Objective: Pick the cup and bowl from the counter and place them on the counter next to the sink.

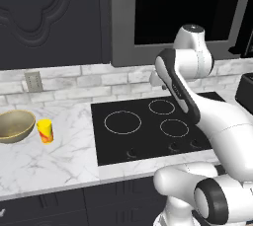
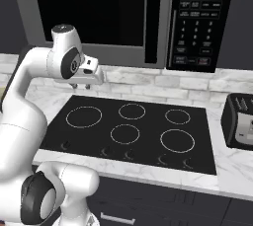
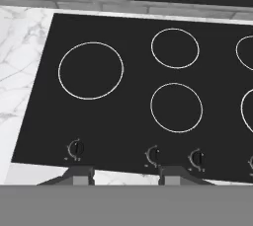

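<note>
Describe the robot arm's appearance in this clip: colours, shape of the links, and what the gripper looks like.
The arm is glossy white, with rounded, bulbous links and dark grey to black bands at the joints. No cables are visible on it. The gripper has a white, boxy hand, and its two small dark grey finger tips are short and blocky.

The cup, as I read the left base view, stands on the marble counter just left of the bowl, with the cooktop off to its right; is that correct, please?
Not quite: in the left base view the cup stands just right of the bowl, not left. It is on the marble counter, with the cooktop off to its right.
</note>
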Controlling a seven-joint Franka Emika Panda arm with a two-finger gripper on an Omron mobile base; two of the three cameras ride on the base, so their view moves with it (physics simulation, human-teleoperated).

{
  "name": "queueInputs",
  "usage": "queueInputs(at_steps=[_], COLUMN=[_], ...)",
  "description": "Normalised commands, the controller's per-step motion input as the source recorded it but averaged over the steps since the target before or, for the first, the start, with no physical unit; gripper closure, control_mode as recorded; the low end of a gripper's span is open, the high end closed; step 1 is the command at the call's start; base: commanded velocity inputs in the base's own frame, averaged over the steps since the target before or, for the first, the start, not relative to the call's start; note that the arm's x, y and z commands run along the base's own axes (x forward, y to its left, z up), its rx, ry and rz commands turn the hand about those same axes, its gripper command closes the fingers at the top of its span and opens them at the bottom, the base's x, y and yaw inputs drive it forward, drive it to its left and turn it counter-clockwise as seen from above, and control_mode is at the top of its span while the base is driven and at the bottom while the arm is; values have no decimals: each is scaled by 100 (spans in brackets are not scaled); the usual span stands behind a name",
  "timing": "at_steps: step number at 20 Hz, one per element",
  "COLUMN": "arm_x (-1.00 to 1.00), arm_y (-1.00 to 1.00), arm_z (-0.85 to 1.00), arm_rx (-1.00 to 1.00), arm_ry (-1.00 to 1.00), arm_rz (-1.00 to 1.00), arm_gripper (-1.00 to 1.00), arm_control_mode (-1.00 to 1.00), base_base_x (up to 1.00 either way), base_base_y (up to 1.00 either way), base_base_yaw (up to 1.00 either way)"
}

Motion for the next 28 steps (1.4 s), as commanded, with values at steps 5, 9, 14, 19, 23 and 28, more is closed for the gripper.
queueInputs(at_steps=[5, 9, 14, 19, 23, 28], arm_x=[-1, -14, -19, -30, -35, -37], arm_y=[7, 18, 28, 36, 24, 18], arm_z=[-9, -31, -38, -20, 0, 0], arm_rx=[0, 0, 0, 0, 0, 0], arm_ry=[0, 0, 0, -3, -4, 0], arm_rz=[0, 0, 0, 0, 2, 7], arm_gripper=[-100, -100, -100, -100, -100, -100], arm_control_mode=[-100, -100, -100, -100, -100, -100], base_base_x=[0, 0, 0, 0, 0, 0], base_base_y=[0, 0, 0, 0, 0, 0], base_base_yaw=[0, 0, 0, 0, 0, 0])
